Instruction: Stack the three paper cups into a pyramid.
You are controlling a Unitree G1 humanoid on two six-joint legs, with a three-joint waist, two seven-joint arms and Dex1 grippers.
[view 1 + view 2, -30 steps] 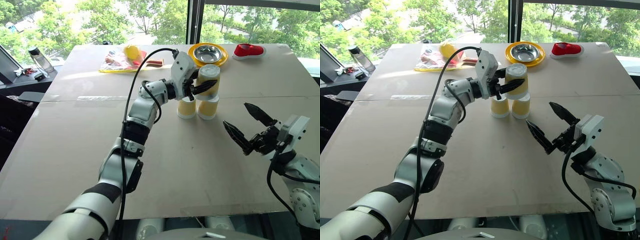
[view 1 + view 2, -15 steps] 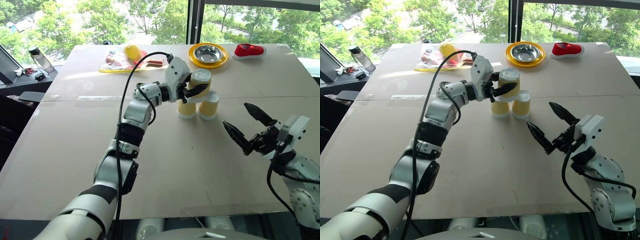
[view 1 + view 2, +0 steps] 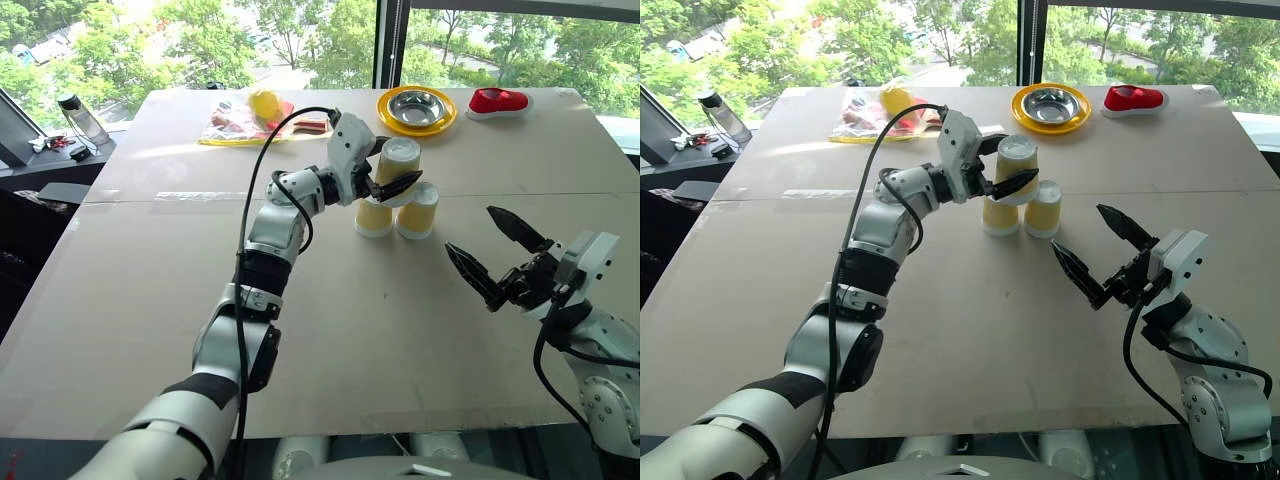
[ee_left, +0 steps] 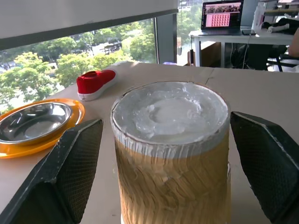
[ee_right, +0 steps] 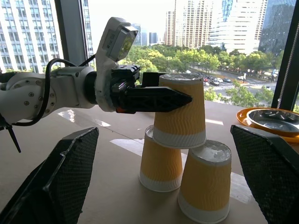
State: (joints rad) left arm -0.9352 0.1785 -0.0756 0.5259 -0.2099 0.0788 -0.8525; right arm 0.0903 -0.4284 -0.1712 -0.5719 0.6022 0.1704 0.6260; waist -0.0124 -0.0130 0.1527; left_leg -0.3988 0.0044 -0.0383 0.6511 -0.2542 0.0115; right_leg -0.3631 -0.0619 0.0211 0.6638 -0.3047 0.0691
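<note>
Two yellow-tan paper cups stand upside down, side by side, in the middle of the table. The third cup rests upside down on top of them, bridging both, so the three form the pyramid. My left gripper is open around the top cup. In the left wrist view its fingers stand clear of the cup's walls, with a gap on each side. My right gripper hovers open and empty, nearer to me and to the right of the cups.
A yellow plate with a steel bowl sits at the back of the table, with a red shoe to its right. A plastic bag of food lies at the back left. A bottle stands on a side desk on the left.
My left gripper shifted the top cup slightly left, set it on both base cups, then spread its fingers off the cup. The right gripper has not moved.
</note>
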